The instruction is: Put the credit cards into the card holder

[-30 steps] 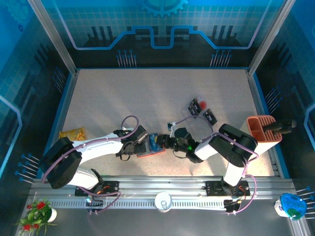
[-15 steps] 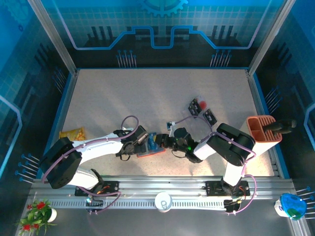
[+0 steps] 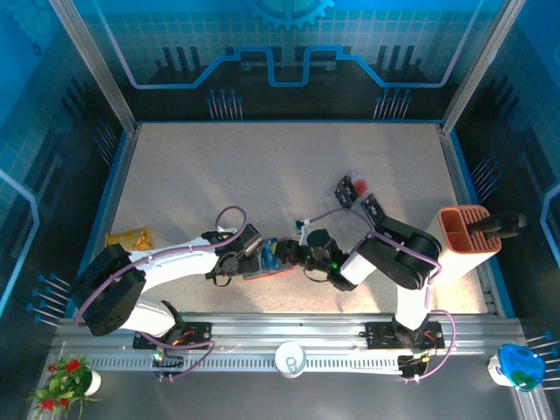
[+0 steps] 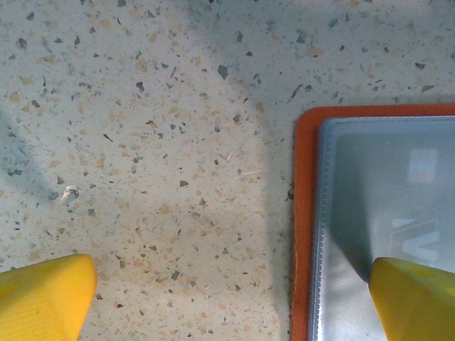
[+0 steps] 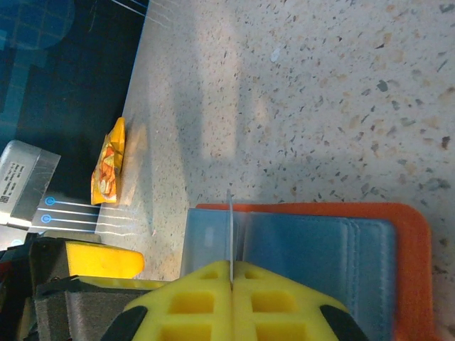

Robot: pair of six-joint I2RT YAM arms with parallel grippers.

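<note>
**Right end effector pinches a card over the open card holder**

The right end effector [image 5: 231, 268] has its yellow fingers pressed together on what looks like a thin card [image 5: 229, 220], seen edge-on, so its face cannot be read. The card stands upright just over the card holder [image 5: 320, 259]. The holder lies open and flat on the speckled worktop [image 5: 320, 85], red-orange cover down and blue-grey pockets up.

The left end effector [image 4: 227, 305] is spread wide. One fingertip [image 4: 43, 298] is over bare worktop and the other is over the holder's clear pocket.

From above, both end effectors meet at the holder, near the middle of the worktop's near edge. Two more cards [image 3: 350, 188] lie well apart from it, farther back and to the right. A terracotta slotted bin [image 3: 464, 229] stands at the right edge, and a yellow snack packet [image 3: 129, 237] lies at the left edge.
</note>
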